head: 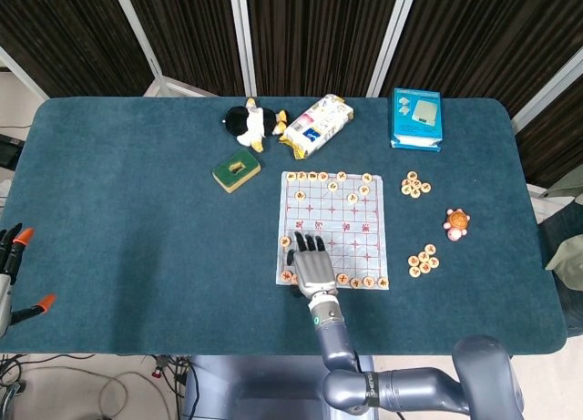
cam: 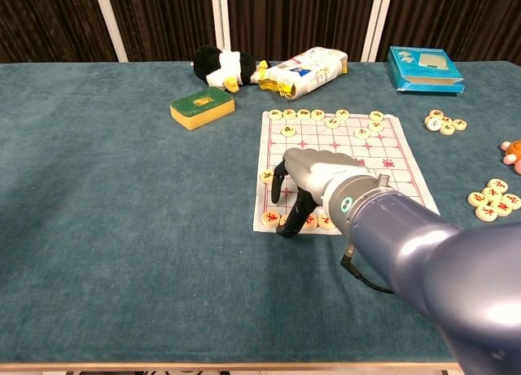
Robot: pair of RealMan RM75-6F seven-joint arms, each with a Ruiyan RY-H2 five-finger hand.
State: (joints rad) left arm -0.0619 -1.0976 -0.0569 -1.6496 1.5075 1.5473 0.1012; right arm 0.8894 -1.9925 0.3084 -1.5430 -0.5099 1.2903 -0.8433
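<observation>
Table (head: pixel 137 210) surface is dark teal felt, backed by dark slatted panels with pale uprights. A printed chess mat (head: pixel 351 215) lies right of the table's centre, reaching toward the near edge, with round wooden pieces along its far and near rows.

Right robot hand (head: pixel 311 261) sits over the mat's near left corner, fingers pointing toward the far edge. The chest view shows its dark fingers (cam: pixel 290 226) bent downward, tips at the near row of pieces (cam: pixel 270 219) by the mat's near left corner; whether a piece is pinched cannot be told. A single piece (cam: pixel 266 176) lies on the mat's left margin just beside the hand. The left robot hand appears only in the head view.

Head view alone shows the orange-tipped left hand off the table's left edge and the arm's base below the near edge. Chest view alone shows the finger curl from the side.

Along the far edge: a black-and-white plush toy (head: pixel 248 124), a snack packet (head: pixel 315 126) and a blue box (head: pixel 415 118). A green sponge (head: pixel 236 170) lies near the mat's far left corner. Right of the mat are two loose clusters of pieces (head: pixel 415 184) (head: pixel 422 260), with a small turtle toy (head: pixel 456 221) between them toward the right edge.
</observation>
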